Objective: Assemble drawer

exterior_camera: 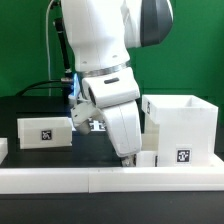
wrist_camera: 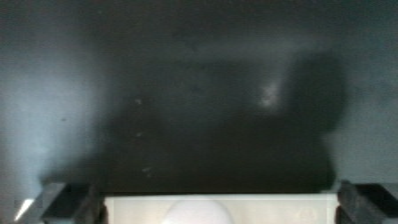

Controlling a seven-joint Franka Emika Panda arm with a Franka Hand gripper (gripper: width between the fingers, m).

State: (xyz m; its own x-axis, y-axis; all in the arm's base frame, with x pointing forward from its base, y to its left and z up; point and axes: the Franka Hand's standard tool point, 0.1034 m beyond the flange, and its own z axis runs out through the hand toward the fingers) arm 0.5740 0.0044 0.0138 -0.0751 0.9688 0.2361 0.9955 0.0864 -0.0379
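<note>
While pincer point(wrist_camera: 214, 197) is hanging wide open low over table point(exterior_camera: 55, 156), white tray point(exterior_camera: 45, 131) is sitting at exterior view's left, tall case point(exterior_camera: 181, 122) at its right; best be squaring jaws across tray wall before closing.

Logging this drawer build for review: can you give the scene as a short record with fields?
gripper: open, jaws wide apart, low over the table
between jaws: white part, seen in wrist view; contact unclear
case: upright, exterior view's right, tag showing
tray: exterior view's left, tag showing, apart from gripper
border rail: across the exterior view's foreground
</note>
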